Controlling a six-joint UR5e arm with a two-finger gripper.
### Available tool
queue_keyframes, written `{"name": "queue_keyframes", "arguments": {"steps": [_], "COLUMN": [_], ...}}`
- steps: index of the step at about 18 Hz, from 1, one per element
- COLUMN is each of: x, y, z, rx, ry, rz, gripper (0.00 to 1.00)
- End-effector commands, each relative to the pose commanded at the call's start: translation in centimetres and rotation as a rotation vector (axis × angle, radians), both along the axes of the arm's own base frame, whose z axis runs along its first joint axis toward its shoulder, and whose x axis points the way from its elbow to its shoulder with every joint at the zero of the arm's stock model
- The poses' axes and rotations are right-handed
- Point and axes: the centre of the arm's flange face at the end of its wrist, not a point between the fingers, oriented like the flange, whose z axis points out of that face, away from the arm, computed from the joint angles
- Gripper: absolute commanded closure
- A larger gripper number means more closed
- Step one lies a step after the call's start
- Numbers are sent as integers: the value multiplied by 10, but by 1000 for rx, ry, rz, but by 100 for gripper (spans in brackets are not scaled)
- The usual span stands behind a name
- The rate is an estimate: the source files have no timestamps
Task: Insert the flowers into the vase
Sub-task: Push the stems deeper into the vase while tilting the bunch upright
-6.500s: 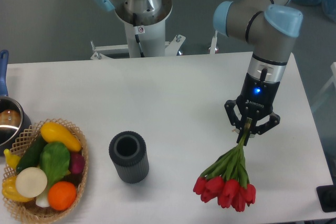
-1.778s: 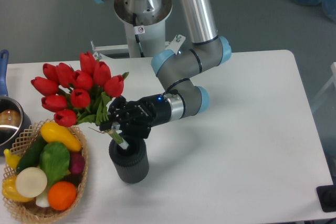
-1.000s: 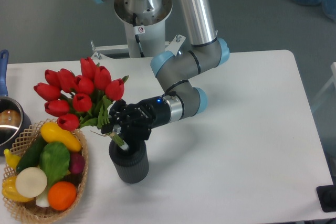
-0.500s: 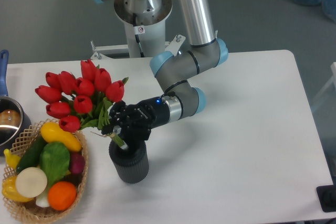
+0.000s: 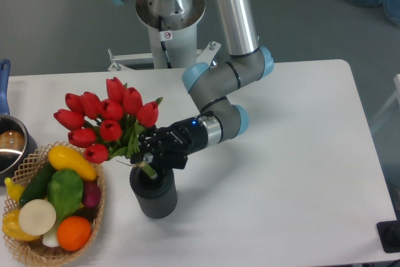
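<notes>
Gripper (image 5: 148,156) clamped on stems of flowers (image 5: 107,117), stem ends just at mouth of vase (image 5: 153,189), near front-left part of worktop. Bunch leans toward left edge. Risk: heavy heads tip vase on release, or bunch slides out.

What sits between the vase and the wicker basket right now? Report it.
In the camera view, nothing stands on the white table between the vase and the wicker basket; that strip is bare. The flowers, held by the gripper, only lean above it.
</notes>
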Motion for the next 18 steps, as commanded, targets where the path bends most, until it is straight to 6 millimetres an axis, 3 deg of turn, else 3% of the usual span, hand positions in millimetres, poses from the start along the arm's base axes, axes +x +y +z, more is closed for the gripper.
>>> {"name": "queue_keyframes", "arguments": {"steps": [6,18], "x": [-2,-2], "y": [0,1], "z": [-14,-17], "rx": [-1,-1], "ry": [5,7], "rz": [17,21], "gripper": [81,75]}}
